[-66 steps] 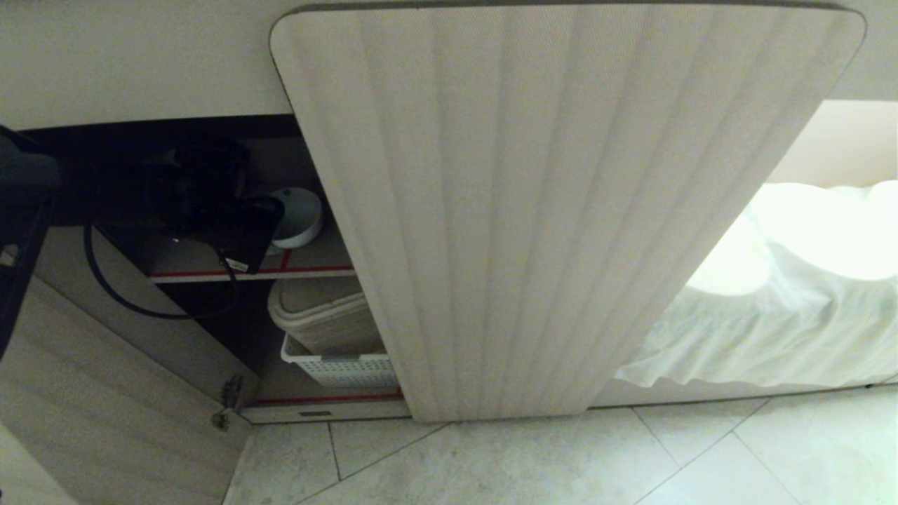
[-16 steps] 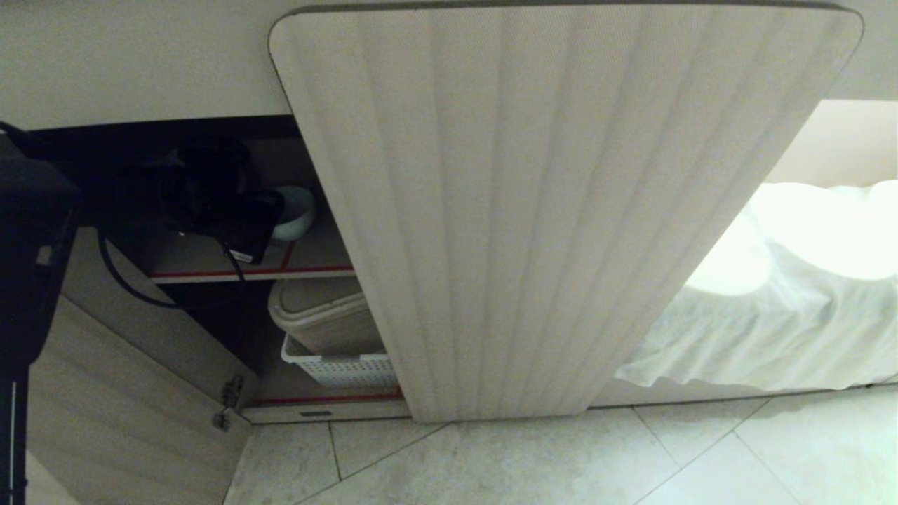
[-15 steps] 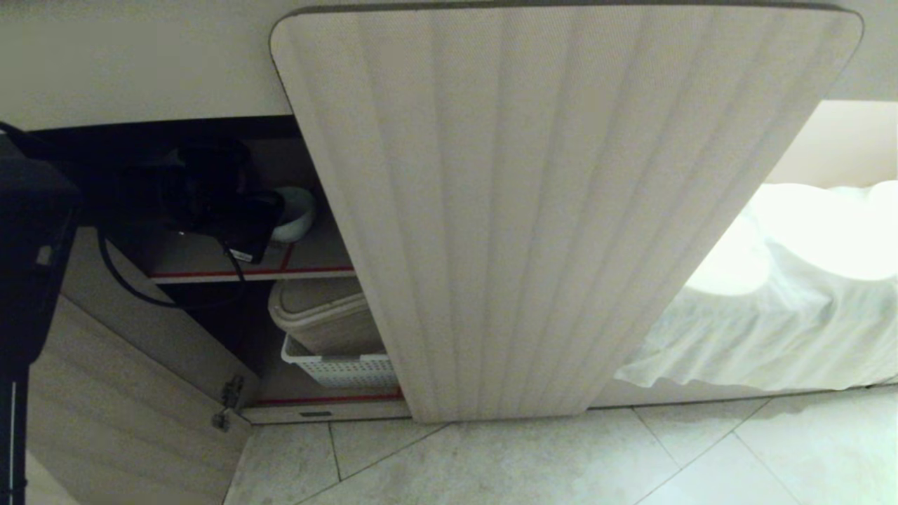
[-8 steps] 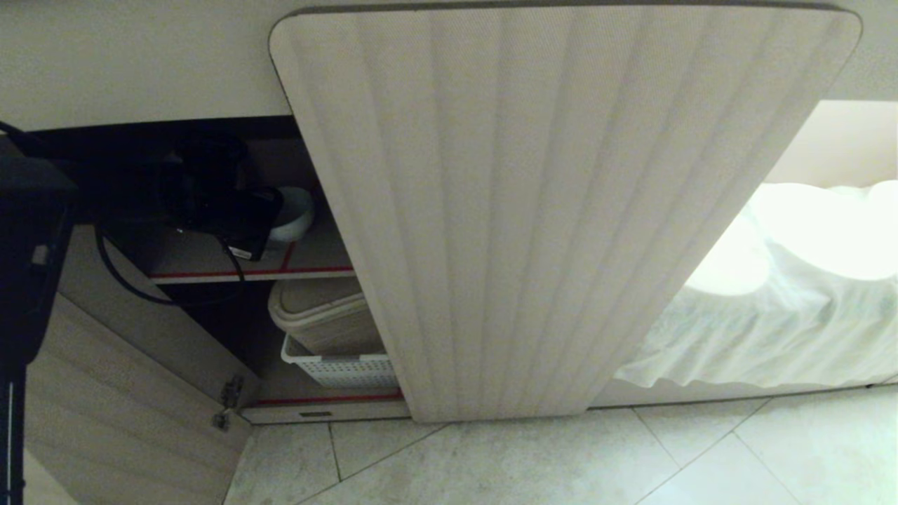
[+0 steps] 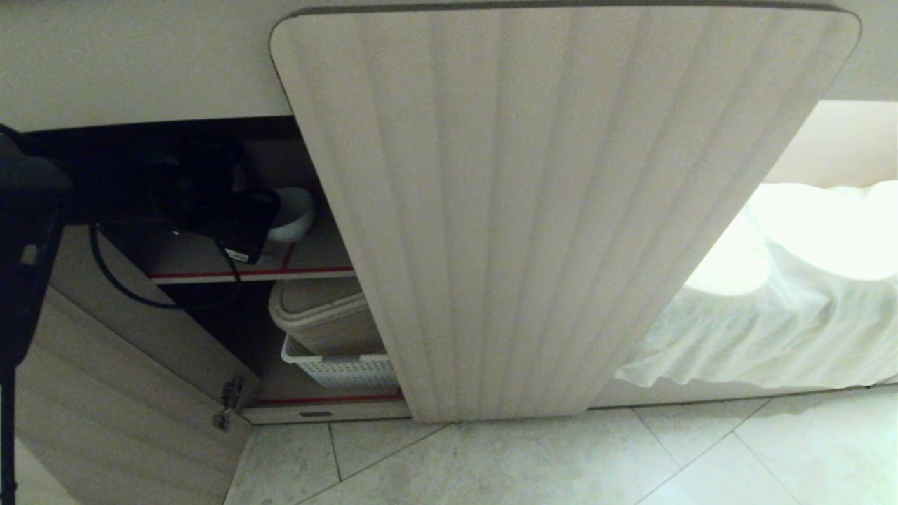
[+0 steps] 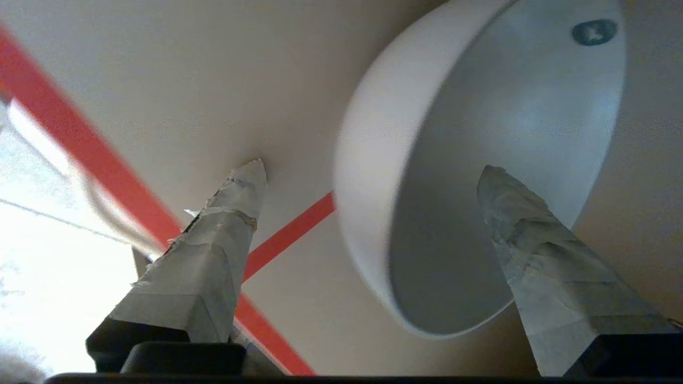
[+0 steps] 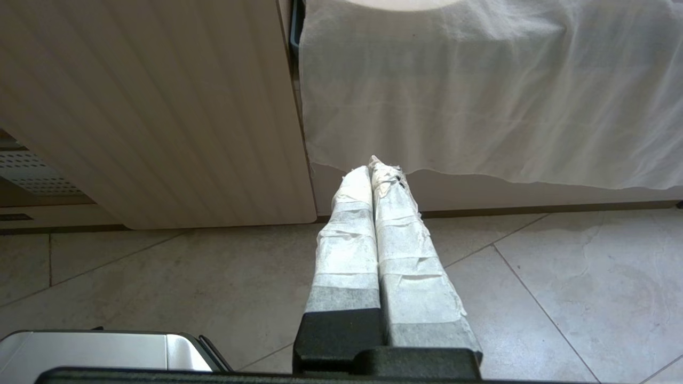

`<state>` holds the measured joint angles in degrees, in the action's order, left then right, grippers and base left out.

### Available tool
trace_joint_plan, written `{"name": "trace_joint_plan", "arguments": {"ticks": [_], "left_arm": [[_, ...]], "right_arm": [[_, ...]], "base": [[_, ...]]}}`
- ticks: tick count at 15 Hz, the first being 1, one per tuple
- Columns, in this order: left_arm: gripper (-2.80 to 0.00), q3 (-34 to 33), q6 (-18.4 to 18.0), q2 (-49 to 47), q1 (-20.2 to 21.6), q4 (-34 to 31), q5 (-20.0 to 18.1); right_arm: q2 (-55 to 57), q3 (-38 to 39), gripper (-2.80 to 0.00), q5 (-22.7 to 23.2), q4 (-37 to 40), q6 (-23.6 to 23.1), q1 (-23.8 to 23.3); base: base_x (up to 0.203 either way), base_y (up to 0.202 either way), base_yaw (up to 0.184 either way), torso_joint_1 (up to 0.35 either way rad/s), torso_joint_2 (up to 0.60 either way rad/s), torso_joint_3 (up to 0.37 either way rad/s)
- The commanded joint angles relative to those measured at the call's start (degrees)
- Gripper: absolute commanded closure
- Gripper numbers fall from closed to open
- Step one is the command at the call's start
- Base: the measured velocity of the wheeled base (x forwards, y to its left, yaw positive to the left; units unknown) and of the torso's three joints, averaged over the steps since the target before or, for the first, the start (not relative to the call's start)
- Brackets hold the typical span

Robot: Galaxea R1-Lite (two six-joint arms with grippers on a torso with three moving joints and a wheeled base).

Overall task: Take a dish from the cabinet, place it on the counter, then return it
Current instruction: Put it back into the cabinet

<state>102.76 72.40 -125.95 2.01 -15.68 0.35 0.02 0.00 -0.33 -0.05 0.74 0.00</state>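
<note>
White dish [image 6: 427, 133] sits empty on the cabinet [image 5: 309, 256] shelf.

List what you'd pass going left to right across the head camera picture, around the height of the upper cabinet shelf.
Left arm → left gripper → white bowl on the red-edged shelf → closed fluted door → white cloth.

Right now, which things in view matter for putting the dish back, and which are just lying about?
Job:
- white bowl on the upper shelf
- left gripper, jaws apart, one finger outside the bowl, one over its inside
- cabinet, left door swung open

Lying about:
- beige bin
- white perforated basket
- draped white cloth
- right gripper, parked over the floor
</note>
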Motion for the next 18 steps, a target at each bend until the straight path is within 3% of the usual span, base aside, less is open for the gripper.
{"name": "trace_joint_plan", "arguments": {"ticks": [1, 14, 18], "left_arm": [[-2.8, -1.32, 0.38, 0.53, 0.01, -0.23, 0.0], [-2.8, -4.24, -0.94, 2.29, -0.32, 0.12, 1.71], [-2.8, -4.59, -3.12, 2.99, -0.34, 0.45, 2.44]], "right_arm": [[-0.02, 0.0, 0.0, -0.02, -0.02, -0.02, 0.0], [-0.02, 0.0, 0.0, -0.02, -0.04, 0.05, 0.02], [-0.02, 0.0, 0.0, -0.02, -0.01, -0.01, 0.03]], "base": [[0.0, 0.0, 0.0, 0.0, 0.0, 0.0], [0.0, 0.0, 0.0, 0.0, 0.0, 0.0], [0.0, 0.0, 0.0, 0.0, 0.0, 0.0]]}}
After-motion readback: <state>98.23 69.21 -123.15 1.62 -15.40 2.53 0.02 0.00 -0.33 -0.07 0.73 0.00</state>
